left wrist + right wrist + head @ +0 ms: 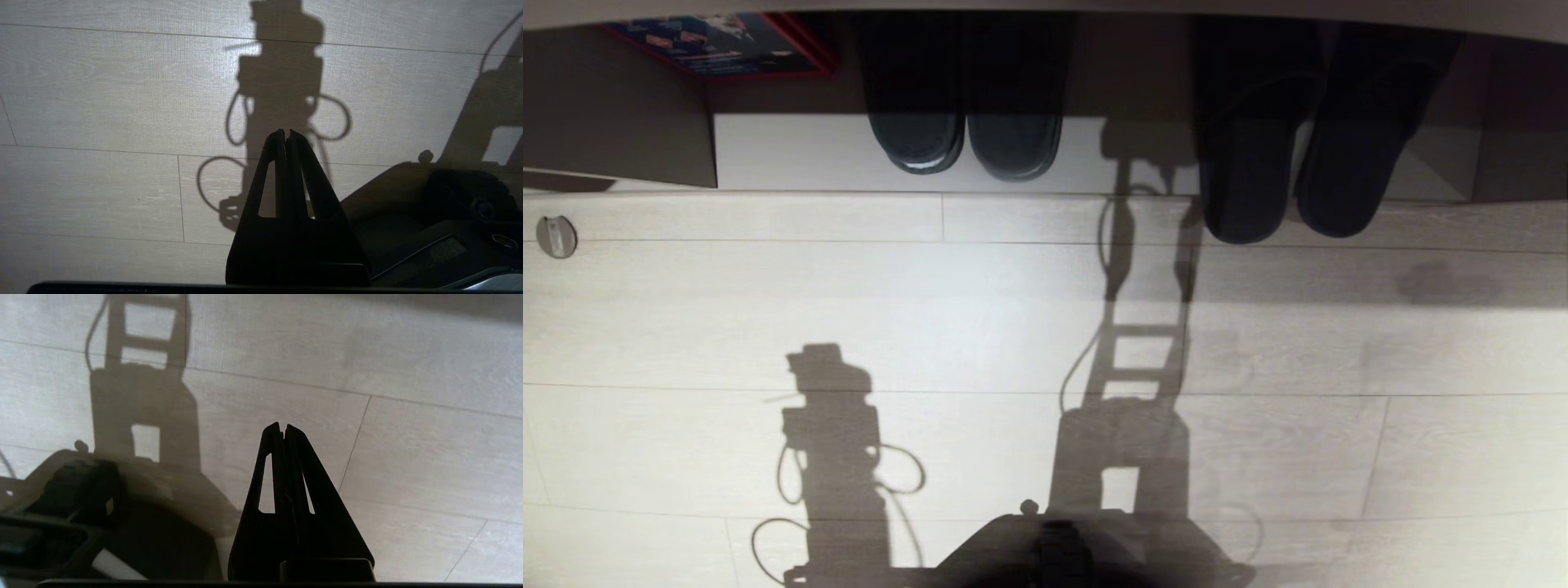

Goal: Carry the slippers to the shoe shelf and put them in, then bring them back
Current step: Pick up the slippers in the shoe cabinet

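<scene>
Head view: I'm looking down at pale wood-plank floor (1013,343), with the shoe shelf (800,151) running along the top of the frame.
Slippers: the slippers (1290,163) sit at the upper right, side by side, their front parts back under the dark overhang, heels poking out over the shelf's front edge toward the floor.
Other pair: a shorter dark pair with paler grey tips (968,135) stands at upper centre, fully on the shelf floor, well apart from the slippers.
Shelf details: I see a dark upright panel (621,139) at the upper left, and above it a red-edged printed box (719,45), partly cut by the frame.
Floor: a small round fitting (556,237) at the left edge; hard shadows of the rig and its cables fall across the centre and lower left.
Base: the robot's dark base (1054,547) fills the bottom centre; neither arm shows in this view.
Left wrist view: left gripper (286,132) hangs over bare floor at frame centre, fingers (278,163) pressed together, nothing between them. Its own shadow lies on the planks beyond, and part of the base sits at the lower right.
Right wrist view: right gripper (282,425) also hangs above bare floor, fingers (271,457) together and empty. The base shows at the lower left of that frame, ladder-like shadow at the upper left.
Contact: neither gripper is anywhere near the slippers; no footwear shows in either wrist view.
</scene>
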`<state>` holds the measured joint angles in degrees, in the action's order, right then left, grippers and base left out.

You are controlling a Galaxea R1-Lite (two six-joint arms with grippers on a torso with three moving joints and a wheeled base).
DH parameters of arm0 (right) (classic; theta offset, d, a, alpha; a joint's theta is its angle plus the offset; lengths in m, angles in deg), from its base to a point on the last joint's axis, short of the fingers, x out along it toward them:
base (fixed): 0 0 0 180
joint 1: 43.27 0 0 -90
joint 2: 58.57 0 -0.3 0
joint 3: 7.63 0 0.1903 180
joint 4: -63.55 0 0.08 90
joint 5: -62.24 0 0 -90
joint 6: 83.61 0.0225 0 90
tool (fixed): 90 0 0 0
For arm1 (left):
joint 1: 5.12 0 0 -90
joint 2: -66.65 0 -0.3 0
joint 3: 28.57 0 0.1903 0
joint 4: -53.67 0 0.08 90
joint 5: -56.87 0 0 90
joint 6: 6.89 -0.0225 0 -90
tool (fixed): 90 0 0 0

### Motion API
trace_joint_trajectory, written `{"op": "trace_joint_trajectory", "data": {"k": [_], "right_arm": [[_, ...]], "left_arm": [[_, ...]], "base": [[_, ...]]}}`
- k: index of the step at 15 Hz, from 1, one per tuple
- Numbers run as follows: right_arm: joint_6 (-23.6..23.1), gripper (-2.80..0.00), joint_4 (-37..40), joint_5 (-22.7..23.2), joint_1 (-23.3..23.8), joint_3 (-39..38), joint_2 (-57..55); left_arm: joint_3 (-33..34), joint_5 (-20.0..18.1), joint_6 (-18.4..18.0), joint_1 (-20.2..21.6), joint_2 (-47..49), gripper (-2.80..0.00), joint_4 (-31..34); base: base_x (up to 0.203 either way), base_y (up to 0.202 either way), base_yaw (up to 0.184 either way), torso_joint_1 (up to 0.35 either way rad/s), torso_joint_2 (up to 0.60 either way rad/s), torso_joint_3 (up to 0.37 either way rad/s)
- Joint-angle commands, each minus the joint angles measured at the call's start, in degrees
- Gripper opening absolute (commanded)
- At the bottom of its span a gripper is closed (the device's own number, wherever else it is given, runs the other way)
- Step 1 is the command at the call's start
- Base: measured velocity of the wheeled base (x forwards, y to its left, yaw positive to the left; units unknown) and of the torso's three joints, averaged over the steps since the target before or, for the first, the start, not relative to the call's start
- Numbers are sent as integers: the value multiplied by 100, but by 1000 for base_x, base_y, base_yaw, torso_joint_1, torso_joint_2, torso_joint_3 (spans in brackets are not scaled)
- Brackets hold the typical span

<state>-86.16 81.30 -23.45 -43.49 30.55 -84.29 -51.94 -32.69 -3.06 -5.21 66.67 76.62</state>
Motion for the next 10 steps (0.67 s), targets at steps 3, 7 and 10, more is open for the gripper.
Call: {"op": "trace_joint_trajectory", "data": {"k": [3,7,10], "right_arm": [[-210,-280,-1820,158,-30,588,-2890],[-483,0,-2657,357,-611,1689,-4124],[-570,0,-2738,378,-918,2140,-4620]], "left_arm": [[0,0,4,1,-2,-280,-2],[0,0,4,1,-2,-280,-2],[0,0,-22,1,-2,-280,-11]], "base": [[0,0,0,0,0,0],[0,0,0,0,0,0],[0,0,0,0,0,0]]}}
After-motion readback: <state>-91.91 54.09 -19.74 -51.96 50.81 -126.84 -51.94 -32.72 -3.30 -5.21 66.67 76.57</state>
